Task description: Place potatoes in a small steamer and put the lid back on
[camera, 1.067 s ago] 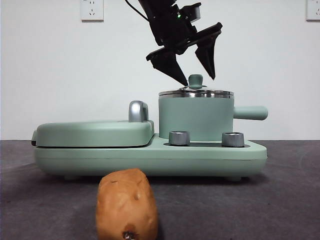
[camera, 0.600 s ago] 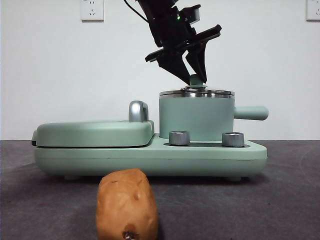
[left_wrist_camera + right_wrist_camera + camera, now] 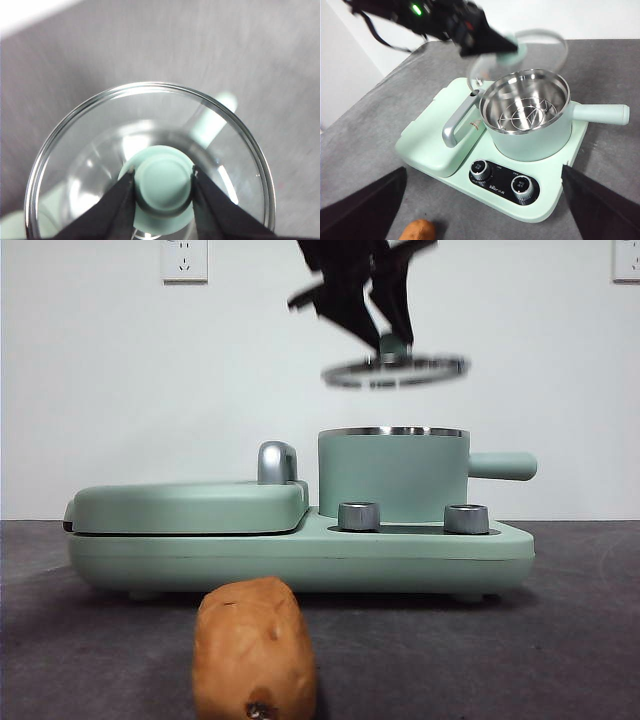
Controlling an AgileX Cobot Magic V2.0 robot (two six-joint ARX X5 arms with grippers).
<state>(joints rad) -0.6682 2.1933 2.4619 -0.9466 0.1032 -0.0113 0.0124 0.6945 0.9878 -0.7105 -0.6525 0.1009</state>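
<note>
The left gripper (image 3: 162,181) pinches the knob of the lid (image 3: 395,371) in its jaws above the open steamer (image 3: 393,476); the right gripper (image 3: 485,200) hangs wide open.

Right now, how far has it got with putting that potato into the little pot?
Early days. Done: the lid is off the small steamer, which stands open with its metal rack showing. In hand: the left hand grips the lid's knob and holds it in the air above the pot. Left: the potato lies untouched on the table; the right hand waits open.
</note>
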